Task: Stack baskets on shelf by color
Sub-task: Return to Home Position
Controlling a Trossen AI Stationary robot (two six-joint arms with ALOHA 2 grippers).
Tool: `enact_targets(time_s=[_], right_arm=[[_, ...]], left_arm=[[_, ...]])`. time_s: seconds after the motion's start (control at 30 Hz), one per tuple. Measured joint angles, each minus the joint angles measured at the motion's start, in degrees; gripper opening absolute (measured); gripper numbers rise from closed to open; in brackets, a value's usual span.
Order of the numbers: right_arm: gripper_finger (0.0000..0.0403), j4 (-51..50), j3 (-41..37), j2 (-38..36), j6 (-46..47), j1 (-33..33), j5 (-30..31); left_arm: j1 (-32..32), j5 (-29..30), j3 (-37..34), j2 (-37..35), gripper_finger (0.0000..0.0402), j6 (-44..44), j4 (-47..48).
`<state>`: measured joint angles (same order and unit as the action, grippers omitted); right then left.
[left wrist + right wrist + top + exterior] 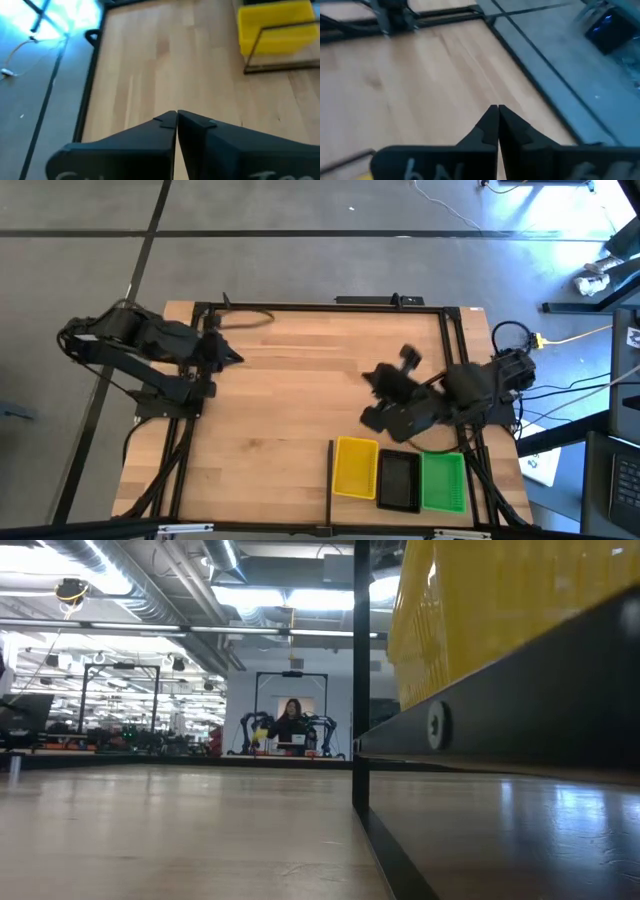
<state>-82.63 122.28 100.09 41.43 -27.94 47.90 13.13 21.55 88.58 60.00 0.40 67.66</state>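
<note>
The left gripper [177, 114] is seen at 9 o'clock of the table, fingers pressed together and empty. At 5 o'clock, on the shelf [330, 476], yellow baskets [355, 468], black baskets [398, 480] and green baskets [443, 482] are stacked side by side. No loose basket is seen. The right gripper [498, 109], fingers together, is held at 3 o'clock. Sorting is judged finished.

Yellow baskets [355, 468], black baskets [399, 482], green baskets [443, 482] abreast on shelf [331, 480].

grey floor [300, 210], ceiling ducts [135, 585], strip lights [290, 598]
</note>
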Motion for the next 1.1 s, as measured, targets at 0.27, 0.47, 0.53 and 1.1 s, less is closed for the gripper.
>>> enact_targets(time_s=[0.27, 0.47, 0.53, 1.1], right_arm=[[0.0001, -7.6, 5.4, -6.3, -12.0, 0.0, 0.3], [0.0, -5.6, -1.0, -18.7, -13.3, 0.0, -2.9], [0.0, -3.8, -4.1, -22.8, -13.7, 0.0, -5.3], [0.0, 41.1, -48.6, -55.5, -31.7, 0.0, -21.7]], left_arm=[[0.0, 4.3, -2.2, -9.6, 0.0001, -4.9, 0.5], [0.0, 4.5, -8.2, -18.3, 0.0, -9.2, -2.7], [0.0, 4.6, -10.9, -21.0, 0.0, -9.2, -5.2], [0.0, 4.6, -32.3, -40.6, 0.0, -8.6, -25.9]])
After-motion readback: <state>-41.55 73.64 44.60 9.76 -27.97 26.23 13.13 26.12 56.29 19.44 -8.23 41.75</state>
